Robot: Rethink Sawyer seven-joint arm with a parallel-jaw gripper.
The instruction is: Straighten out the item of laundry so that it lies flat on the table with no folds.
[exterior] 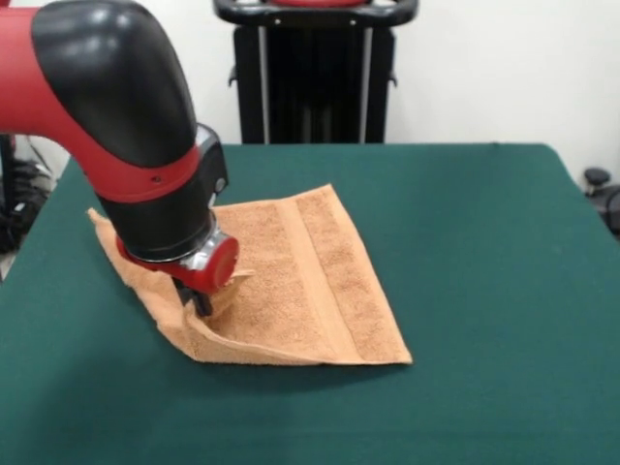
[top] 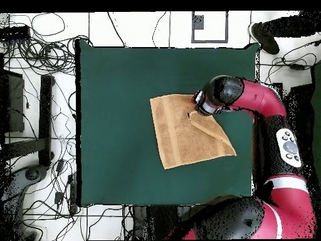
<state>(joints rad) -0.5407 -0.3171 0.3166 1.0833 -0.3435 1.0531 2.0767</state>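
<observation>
In the front view the red and black arm (exterior: 116, 126) fills the upper left, reaching down from about ten o'clock, and its hand (exterior: 201, 302) meets the orange-tan terry towel (exterior: 310, 291) at the towel's left part, at roughly eight o'clock from the cloth's middle. Only the dark tips of the hand show below the red wrist ring, pressed into a raised ridge of cloth; whether they are pinched on that ridge or merely resting on it I cannot tell. Just there the towel is rucked up, with a fold lifted off the dark green bench (exterior: 484, 291) and a curled lip along the near left edge. To the right of the hand the towel lies flat, one woven band running from twelve o'clock down toward five o'clock, and its right corner points to about four o'clock on the bench. Right of the towel the bench is plain green felt out to its edge. In the overhead view, read left to right, the bench (top: 113, 125) comes first, then the towel (top: 178, 135) lying right of the bench's centre, with a triangular flap folded over at its right side, and then the arm (top: 251, 97) coming in from three o'clock, its wrist above the towel's upper right corner at about one o'clock.
</observation>
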